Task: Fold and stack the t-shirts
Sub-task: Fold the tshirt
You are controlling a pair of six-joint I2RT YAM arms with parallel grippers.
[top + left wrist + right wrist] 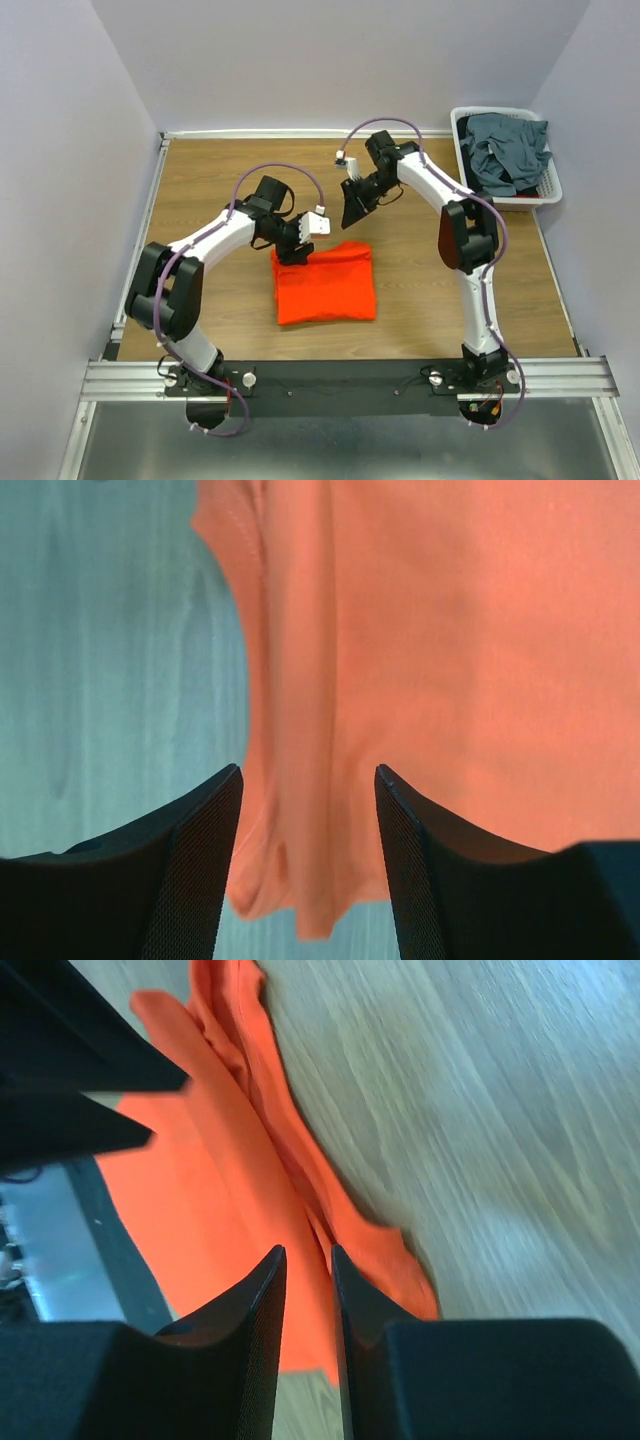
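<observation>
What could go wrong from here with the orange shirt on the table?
1. The left gripper is open over the bunched edge of the shirt; closing there may catch only the top layer and pull the fold apart.
2. The right gripper hangs close to the left one above the same edge, so the two might bump if both go down.
3. The grey shirts wait in the basket; an uneven orange fold would likely make the stack lopsided.
</observation>
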